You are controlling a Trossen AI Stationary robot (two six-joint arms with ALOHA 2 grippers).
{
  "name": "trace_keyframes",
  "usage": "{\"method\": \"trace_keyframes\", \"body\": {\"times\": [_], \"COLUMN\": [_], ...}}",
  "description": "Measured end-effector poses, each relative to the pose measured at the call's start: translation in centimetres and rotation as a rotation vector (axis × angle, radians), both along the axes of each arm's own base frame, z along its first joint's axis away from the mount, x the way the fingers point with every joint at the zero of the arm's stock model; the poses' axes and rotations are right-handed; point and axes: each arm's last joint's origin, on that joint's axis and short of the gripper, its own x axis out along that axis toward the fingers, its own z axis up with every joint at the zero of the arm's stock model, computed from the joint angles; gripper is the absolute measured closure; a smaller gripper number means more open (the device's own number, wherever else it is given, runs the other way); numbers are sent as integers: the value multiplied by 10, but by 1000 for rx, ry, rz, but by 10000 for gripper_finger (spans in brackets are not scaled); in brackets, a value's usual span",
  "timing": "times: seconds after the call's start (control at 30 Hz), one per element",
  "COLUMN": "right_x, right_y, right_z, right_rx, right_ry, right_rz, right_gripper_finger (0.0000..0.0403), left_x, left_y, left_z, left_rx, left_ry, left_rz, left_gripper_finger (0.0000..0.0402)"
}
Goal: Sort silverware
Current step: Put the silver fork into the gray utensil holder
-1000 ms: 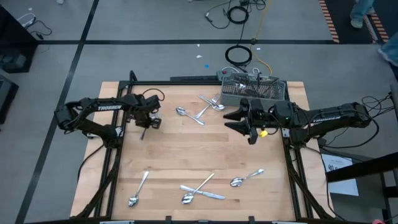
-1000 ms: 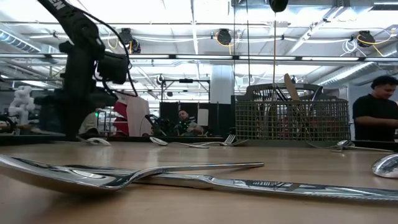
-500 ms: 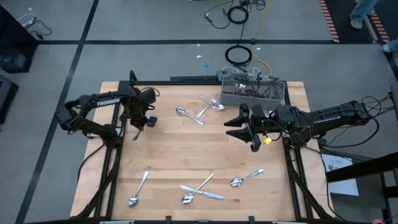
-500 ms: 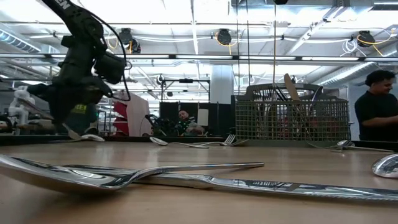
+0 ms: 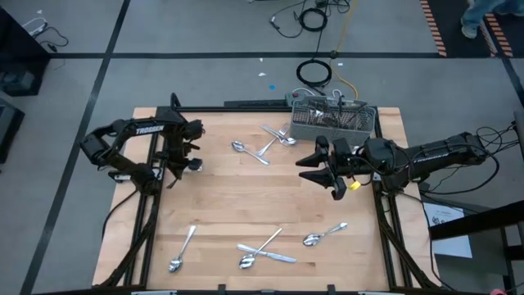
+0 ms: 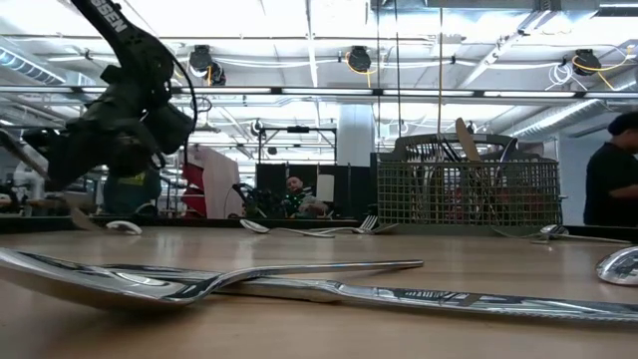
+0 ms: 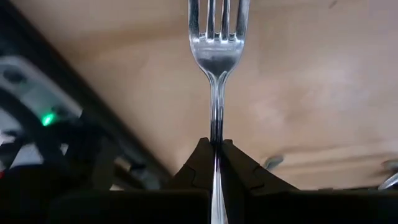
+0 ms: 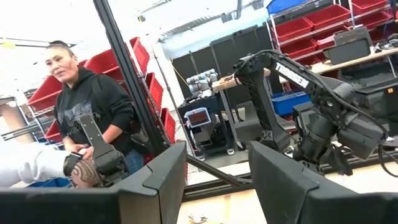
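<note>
I've got a fork (image 7: 217, 56) pinched in the left gripper (image 7: 214, 146) at frame left, long axis straight out from the fingers; right gripper (image 5: 323, 168) idles partly open mid-right.

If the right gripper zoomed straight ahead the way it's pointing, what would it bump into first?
Probably nothing on the table: the open right gripper points across bare wood toward the left gripper, which holds a fork. That far arm looks like the first thing in line, though height is unclear.
</note>
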Motion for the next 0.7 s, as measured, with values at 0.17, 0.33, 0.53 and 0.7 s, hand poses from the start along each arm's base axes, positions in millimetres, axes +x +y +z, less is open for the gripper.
{"method": "trace_keyframes", "body": {"times": [0.17, 0.33, 0.53, 0.7], "right_x": [0, 0, 0, 0], "right_y": [0, 0, -1, -1], "right_z": [0, 0, 0, 1], "right_rx": [-2, -18, -21, -25], "right_ry": [-2, -4, -5, -13], "right_rz": [0, -3, -8, -18], "right_gripper_finger": [238, 238, 238, 238], "left_x": [-3, -4, 5, 23], "left_y": [-3, -7, -11, -10], "left_z": [0, 4, 21, 40], "left_rx": [-76, -116, -153, -105], "left_ry": [44, 31, -5, -128], "left_rz": [-43, -73, -155, -212], "left_gripper_finger": [388, 388, 388, 379]}}
